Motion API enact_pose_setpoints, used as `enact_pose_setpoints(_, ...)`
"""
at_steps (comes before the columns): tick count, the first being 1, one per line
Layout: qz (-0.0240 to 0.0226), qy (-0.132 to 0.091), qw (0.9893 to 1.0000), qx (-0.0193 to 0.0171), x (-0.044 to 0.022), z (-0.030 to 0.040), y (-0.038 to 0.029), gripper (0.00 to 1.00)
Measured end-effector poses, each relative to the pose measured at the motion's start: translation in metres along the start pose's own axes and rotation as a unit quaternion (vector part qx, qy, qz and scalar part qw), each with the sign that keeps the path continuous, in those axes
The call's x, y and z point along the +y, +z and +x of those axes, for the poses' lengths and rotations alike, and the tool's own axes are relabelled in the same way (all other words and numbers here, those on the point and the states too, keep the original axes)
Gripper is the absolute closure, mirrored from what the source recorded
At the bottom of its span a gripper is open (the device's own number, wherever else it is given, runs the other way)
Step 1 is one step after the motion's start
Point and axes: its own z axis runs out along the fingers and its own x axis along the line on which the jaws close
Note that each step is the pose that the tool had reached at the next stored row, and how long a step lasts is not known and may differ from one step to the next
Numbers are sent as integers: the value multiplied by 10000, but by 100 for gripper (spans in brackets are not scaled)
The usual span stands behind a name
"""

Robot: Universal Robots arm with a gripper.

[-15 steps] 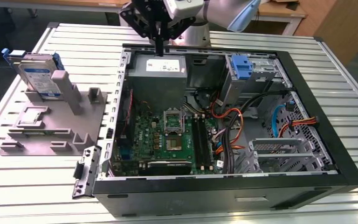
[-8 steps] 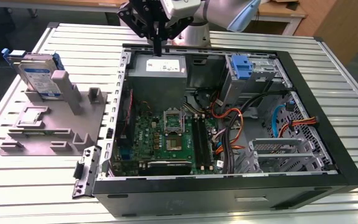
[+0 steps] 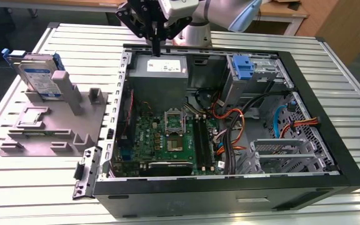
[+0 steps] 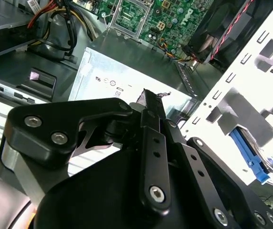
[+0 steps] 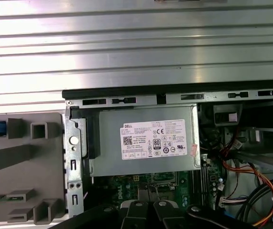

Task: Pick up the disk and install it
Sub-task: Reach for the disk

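Note:
The disk point(image 3: 41, 77) stands upright in a grey fixture point(image 3: 48, 124) on the table, at the exterior view's left of the open computer case point(image 3: 230, 187). It is silver-grey with a white and blue label and a blue carrier frame. A blue edge of the disk point(image 4: 248, 153) also shows in the second wrist view. My gripper point(image 3: 157, 52) hangs above the power supply point(image 3: 160, 67) at the case's back, well apart from the disk. Its black fingers point(image 4: 149, 102) are shut together with nothing between them.
Inside the case lie the motherboard point(image 3: 167, 136), bundles of orange and black cables point(image 3: 230, 122), an upright blue latch piece on a metal cage point(image 3: 243, 68) and a grey drive cage point(image 3: 283, 152). The slatted metal table point(image 3: 36, 187) surrounds the case.

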Motion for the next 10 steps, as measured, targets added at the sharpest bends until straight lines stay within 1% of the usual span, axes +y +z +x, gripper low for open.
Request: enact_pose_setpoints(10, 0, 0, 10000, 0, -2, 31, 0, 90)
